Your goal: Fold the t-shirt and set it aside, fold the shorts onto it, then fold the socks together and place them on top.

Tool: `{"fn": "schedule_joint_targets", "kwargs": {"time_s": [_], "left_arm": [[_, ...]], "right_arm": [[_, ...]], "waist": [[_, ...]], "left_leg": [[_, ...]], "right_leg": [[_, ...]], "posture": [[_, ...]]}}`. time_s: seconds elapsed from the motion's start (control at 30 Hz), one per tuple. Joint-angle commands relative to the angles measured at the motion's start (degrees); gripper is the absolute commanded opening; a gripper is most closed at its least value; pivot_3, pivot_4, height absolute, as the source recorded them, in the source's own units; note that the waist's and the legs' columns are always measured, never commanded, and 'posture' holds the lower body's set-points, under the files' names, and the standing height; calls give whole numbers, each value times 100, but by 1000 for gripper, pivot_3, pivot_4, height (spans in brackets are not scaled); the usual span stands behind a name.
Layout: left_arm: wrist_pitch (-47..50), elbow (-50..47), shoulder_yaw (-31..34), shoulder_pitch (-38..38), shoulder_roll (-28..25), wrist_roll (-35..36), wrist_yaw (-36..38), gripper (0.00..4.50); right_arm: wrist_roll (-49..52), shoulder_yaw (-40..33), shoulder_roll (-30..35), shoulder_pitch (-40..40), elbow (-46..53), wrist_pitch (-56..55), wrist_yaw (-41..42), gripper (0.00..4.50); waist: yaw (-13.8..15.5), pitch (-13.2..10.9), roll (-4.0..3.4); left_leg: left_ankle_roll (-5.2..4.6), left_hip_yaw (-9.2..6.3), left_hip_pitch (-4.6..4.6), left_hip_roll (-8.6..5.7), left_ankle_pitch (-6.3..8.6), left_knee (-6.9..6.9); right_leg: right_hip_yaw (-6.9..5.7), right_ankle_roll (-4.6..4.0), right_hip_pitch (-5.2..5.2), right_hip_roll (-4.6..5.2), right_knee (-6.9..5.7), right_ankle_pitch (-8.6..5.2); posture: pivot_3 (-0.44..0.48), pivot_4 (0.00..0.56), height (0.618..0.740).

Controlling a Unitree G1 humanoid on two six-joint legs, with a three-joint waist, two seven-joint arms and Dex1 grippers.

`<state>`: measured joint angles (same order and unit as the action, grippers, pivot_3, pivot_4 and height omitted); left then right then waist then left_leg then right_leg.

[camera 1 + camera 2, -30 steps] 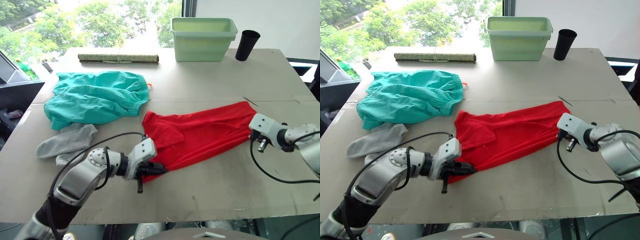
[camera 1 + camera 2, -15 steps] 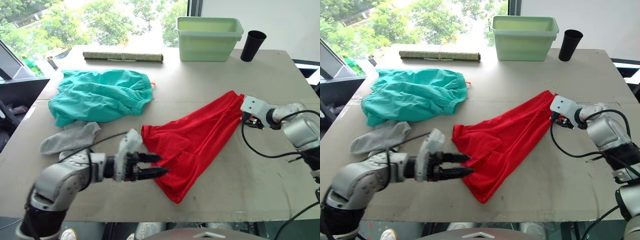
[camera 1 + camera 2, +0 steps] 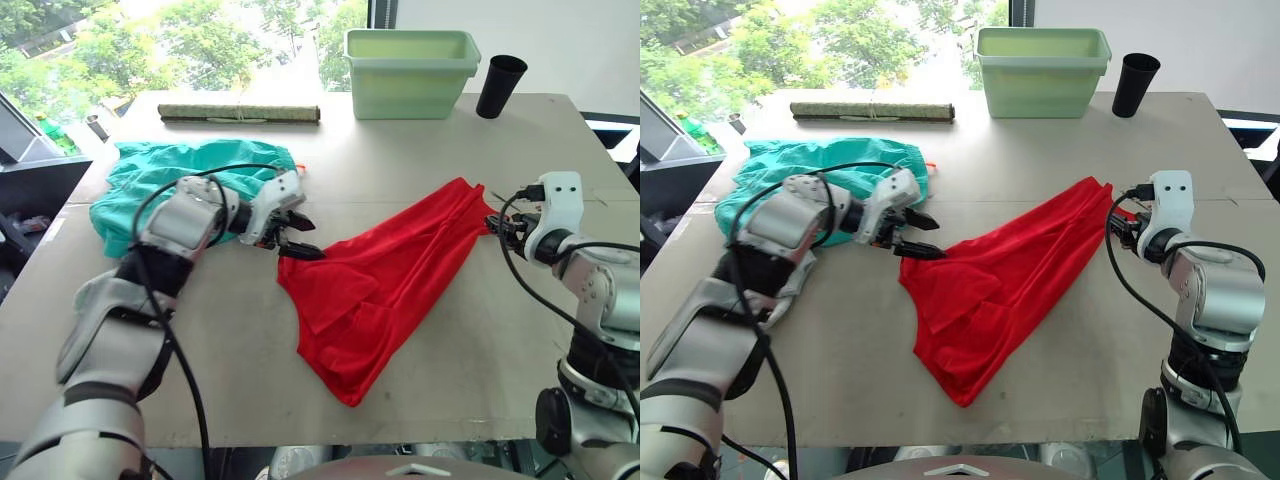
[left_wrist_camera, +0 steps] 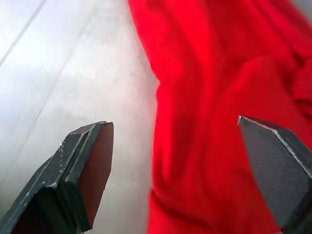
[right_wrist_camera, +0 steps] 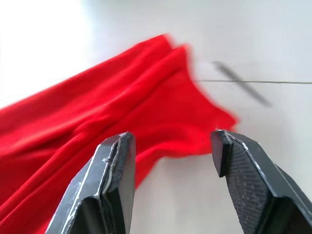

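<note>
On the table (image 3: 430, 170) | my left gripper (image 3: 298, 236) and right gripper (image 3: 497, 224) both gape at shirt (image 3: 385, 280) corners — risk: pinching one bunched layer, skewing the fold.

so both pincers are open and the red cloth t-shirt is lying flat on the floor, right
Not the floor: the head views show the bright red cloth t-shirt lying on the grey table. Both the left pincer and right pincer are open.

Bare desk (image 3: 450, 330) lies open right of and in front of the t-shirt (image 3: 385, 275). The shorts (image 3: 150, 185) crowd the left; a green bin (image 3: 408, 72), black cup (image 3: 498, 87) and rolled mat (image 3: 238, 113) line the far edge.
</note>
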<state>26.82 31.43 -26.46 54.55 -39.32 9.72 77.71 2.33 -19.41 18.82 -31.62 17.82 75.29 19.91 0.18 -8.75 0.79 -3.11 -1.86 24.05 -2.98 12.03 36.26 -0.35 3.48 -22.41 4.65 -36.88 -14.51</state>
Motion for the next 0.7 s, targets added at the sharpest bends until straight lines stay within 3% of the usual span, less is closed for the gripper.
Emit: {"fn": "schedule_joint_targets", "kwargs": {"time_s": [0.03, 0.2, 0.3, 0.37, 0.43, 0.47, 0.5, 0.6, 0.7], "left_arm": [[-502, 611, -182, 218, 176, -556, 193, 4338], [-1167, 891, -326, 60, 294, -1198, 113, 4338], [-1219, 844, -260, -82, 250, -1308, 266, 3616], [-1085, 702, -186, -179, 202, -1300, 421, 2585], [-809, 510, -75, -267, 180, -1216, 540, 1742], [-608, 289, 22, -406, 93, -1127, 604, 1604], [-351, 36, 134, -550, 16, -1036, 639, 1019], [374, -697, 418, -930, -164, -820, 606, 61], [1445, -1771, 858, -1509, -384, -430, 351, 61]], "right_arm": [[-54, 53, 111, -388, -1044, -478, -341, 2618], [-105, 230, 290, -821, -3065, -1342, -592, 2618], [-6, 401, 259, -1252, -3707, -1625, -543, 1870], [77, 498, 258, -1417, -3862, -1662, -461, 765], [138, 564, 268, -1503, -3937, -1691, -431, 6], [156, 622, 246, -1506, -3909, -1694, -427, 0], [168, 677, 243, -1487, -3859, -1711, -416, 0], [82, 995, 365, -1408, -3707, -1857, -332, 0], [-87, 1489, 568, -1397, -3558, -2111, -130, 0]], "waist": [[-56, 0, 0], [-95, 2, 0], [-126, 6, 1], [-141, 7, 2], [-152, 7, 1], [-165, 7, 1], [-185, 7, 1], [-255, 7, 0], [-268, 6, 0]], "left_leg": [[0, 1, 0, 3, 0, 0], [-24, 5, -23, 9, 14, -4], [-25, 5, -32, 11, 14, 6], [-26, 8, -36, 11, 13, 10], [-25, 7, -34, 13, 14, 10], [-25, 7, -32, 13, 14, 9], [-25, 8, -29, 13, 14, 8], [-25, 8, -28, 15, 14, 3], [-26, 10, -26, 15, 14, 3]], "right_leg": [[0, 0, 0, -2, -1, 0], [6, 0, 7, -6, -18, 0], [10, 1, 13, -5, -36, 1], [15, 1, 12, -6, -50, 1], [15, 1, 7, -7, -53, 0], [15, 1, 6, -8, -52, 0], [15, 2, 4, -9, -51, -1], [21, 6, 1, -10, -50, -4], [24, 7, -1, -11, -48, -4]], "posture": [[0, 150, 731], [0, 150, 731], [0, 150, 731], [0, 150, 731], [0, 150, 731], [0, 150, 731], [0, 150, 731], [0, 150, 731], [0, 150, 731]]}}
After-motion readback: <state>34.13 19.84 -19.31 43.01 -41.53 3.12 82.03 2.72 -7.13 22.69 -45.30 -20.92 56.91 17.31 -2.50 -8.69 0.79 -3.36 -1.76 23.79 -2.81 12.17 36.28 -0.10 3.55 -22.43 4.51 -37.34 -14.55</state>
